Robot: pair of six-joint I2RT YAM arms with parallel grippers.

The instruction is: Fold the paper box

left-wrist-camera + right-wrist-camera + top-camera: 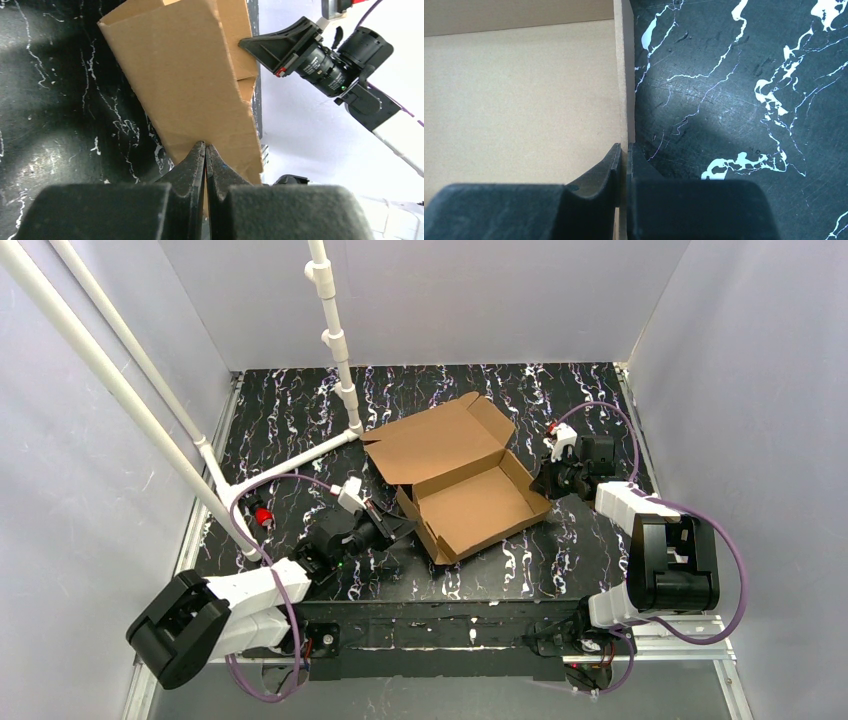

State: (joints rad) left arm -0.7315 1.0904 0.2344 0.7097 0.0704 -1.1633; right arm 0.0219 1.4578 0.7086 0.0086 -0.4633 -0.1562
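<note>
L end effector (205, 146) fully closed, tips at paper box (470, 502) outer wall; can't tell if cardboard is pinched. R end effector (623, 150) narrow, clamped on box's side wall. Box mid-table (290, 420), lid open.

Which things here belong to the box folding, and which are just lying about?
In the job: brown corrugated cardboard paper box, lid open; right gripper pinching its wall; left gripper shut at its side.
Just about: white plastic pipe frame; black white-veined tabletop.
</note>
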